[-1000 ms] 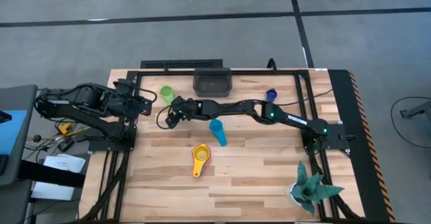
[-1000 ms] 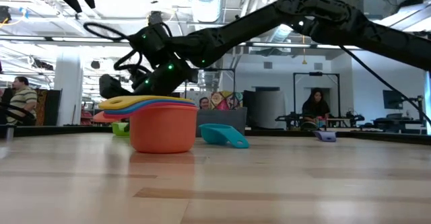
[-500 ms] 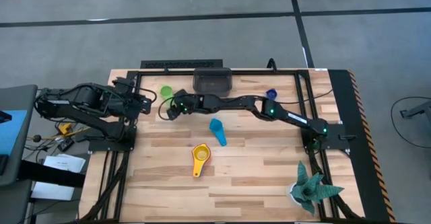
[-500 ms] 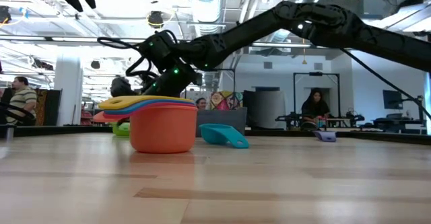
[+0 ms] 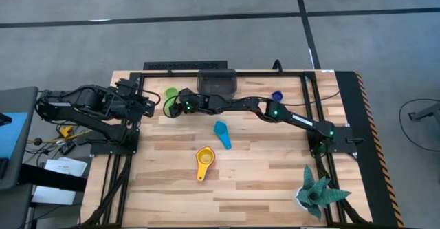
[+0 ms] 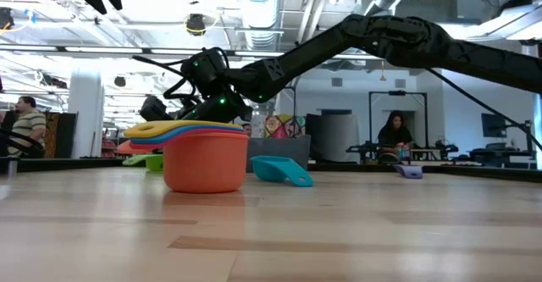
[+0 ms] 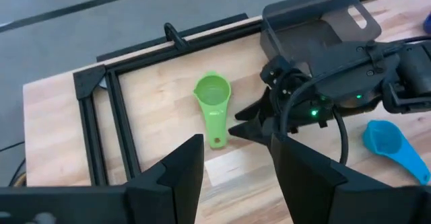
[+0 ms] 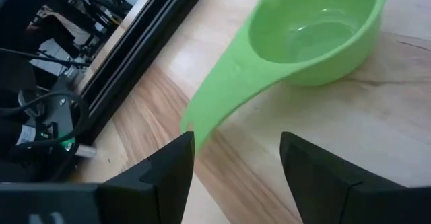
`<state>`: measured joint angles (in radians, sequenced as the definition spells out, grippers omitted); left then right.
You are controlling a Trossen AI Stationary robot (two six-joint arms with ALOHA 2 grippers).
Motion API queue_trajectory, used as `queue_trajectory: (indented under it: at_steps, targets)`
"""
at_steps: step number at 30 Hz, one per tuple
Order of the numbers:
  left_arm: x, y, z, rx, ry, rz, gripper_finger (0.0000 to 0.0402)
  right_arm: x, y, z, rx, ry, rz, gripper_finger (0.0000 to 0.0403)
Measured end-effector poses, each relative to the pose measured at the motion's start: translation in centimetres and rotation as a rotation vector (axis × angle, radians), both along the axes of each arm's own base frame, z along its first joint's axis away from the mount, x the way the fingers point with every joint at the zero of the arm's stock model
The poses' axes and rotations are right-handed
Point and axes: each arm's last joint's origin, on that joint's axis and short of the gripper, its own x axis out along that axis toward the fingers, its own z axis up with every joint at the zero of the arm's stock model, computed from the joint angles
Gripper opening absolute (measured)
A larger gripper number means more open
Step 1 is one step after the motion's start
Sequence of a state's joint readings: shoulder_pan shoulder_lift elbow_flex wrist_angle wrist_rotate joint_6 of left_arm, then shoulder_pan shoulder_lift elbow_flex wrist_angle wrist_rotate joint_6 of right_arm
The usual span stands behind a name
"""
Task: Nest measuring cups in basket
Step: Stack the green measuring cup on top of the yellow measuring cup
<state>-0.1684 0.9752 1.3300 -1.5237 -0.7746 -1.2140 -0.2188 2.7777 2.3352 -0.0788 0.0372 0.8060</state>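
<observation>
The right arm has moved only slightly at the upper left of the overhead frame over the past second, and its jaws (image 5: 177, 106) now sit just beside the handle of the green cup (image 5: 170, 93), spread wide with nothing between them. In the right wrist view the green handle (image 8: 225, 93) ends at the tip of the left dark finger, not yet touched. That puts the pick of the green cup next, by the look of it, with a close and lift still to come. The basket (image 5: 217, 82) stands at the top centre of the overhead frame, near the cup and to its right, so the carry should be short. The light blue cup (image 5: 222, 134) lies mid-counter, the yellow-topped stack of cups (image 5: 205, 161) below it, and a dark blue cup (image 5: 276, 96) at upper right, none yet in the basket. The left arm's jaws (image 5: 148, 105) wait at the left edge, partly spread and holding nothing.
</observation>
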Motion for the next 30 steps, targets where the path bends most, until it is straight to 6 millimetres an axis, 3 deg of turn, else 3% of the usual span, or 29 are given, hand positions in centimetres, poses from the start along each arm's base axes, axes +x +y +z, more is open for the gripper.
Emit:
queue_trajectory:
  at_steps: [8,12,18,21,26,30]
  targets:
    - [0.2,0.0,0.1,-0.001,-0.042,0.023,0.0163,0.1,0.4,-0.2,0.008,0.003,0.039,0.0212]
    - [0.2,0.0,0.1,0.001,-0.037,0.020,0.0163,-0.3,1.7,0.8,-0.011,0.091,0.117,0.0195]
    - [-0.1,0.1,0.0,0.029,-0.010,0.028,0.0163,-1.3,2.8,4.9,-0.207,0.198,0.274,0.0183]
    - [0.0,0.1,0.1,0.053,-0.009,0.030,0.0163,-1.5,2.2,6.4,-0.329,0.188,0.341,0.0181]
    - [0.3,0.1,0.0,0.078,-0.004,0.039,0.0163,-1.8,0.3,6.6,-0.524,0.224,0.438,0.0177]
    - [0.9,0.0,-0.2,0.078,0.009,0.043,0.0163,-1.8,0.2,6.5,-0.674,0.258,0.536,0.0178]
